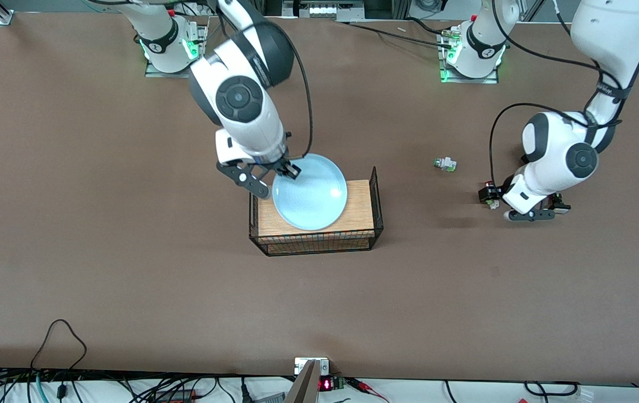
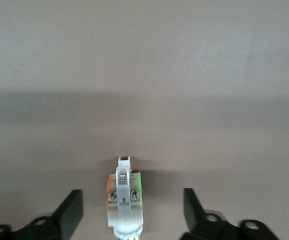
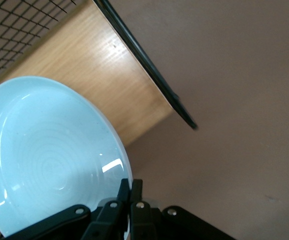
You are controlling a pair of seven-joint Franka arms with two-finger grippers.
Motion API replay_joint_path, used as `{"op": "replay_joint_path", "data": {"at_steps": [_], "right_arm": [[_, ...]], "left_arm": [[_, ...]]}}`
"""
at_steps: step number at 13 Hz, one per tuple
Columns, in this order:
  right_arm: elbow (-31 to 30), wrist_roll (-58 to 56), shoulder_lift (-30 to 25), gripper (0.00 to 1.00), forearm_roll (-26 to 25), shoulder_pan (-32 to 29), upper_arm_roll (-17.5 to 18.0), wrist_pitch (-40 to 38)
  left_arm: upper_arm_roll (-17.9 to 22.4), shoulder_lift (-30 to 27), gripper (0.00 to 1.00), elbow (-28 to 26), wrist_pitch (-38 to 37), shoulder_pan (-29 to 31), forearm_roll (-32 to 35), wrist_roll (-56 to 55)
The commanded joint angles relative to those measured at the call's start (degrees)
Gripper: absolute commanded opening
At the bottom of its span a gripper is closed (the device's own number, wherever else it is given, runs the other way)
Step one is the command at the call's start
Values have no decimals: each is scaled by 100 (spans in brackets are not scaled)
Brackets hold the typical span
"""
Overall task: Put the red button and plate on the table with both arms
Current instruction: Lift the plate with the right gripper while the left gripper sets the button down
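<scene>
Across the whole front view: brown table (image 1: 129,252). At mid-table: black wire rack (image 1: 319,240) with a wood top. Over that top: light-blue plate (image 1: 311,193), overhanging the edge at the right arm's end; cannot tell whether resting on the wood or lifted. On the plate's rim, at its edge toward the right arm's base: right gripper (image 3: 129,192), fingers pinching the rim. Low over the table toward the left arm's end: left gripper (image 2: 132,210), fingers (image 2: 69,212) spread wide. Between rack and left gripper, farther from the front camera than either: small white-green part (image 1: 444,164).
</scene>
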Motion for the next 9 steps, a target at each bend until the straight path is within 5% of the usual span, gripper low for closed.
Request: {"op": "replay_joint_path", "data": {"at_steps": [1, 6, 9], "right_arm": [[-65, -7, -484, 0, 464, -65, 3, -469], [-65, -549, -1047, 0, 509, -380, -6, -1417], [-65, -1856, -1434, 0, 518, -1152, -6, -2287]], "left_arm": [[20, -409, 100, 486, -856, -88, -80, 108], [29, -392, 100, 2199, -2790, -114, -53, 64], [38, -392, 100, 2938, -3329, -62, -36, 56]]}}
